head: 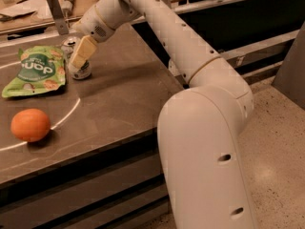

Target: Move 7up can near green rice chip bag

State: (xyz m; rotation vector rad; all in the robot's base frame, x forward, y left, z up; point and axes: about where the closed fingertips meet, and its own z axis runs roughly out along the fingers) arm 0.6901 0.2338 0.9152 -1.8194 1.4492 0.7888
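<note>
The 7up can [82, 72] stands on the dark table [124, 94], its silver top [70, 42] showing at the back. It is just right of the green rice chip bag [37, 70], which lies flat, and it almost touches the bag's right edge. My gripper [79, 60] reaches down from the upper right and sits around the can, covering most of its label. The can's base appears to rest on the table.
A round orange fruit [30, 124] lies at the front left of the table. A pale curved line [71, 109] runs across the tabletop. Cluttered shelves [43, 4] stand behind the table. My white arm and base [205, 142] fill the right, beside the table's front edge.
</note>
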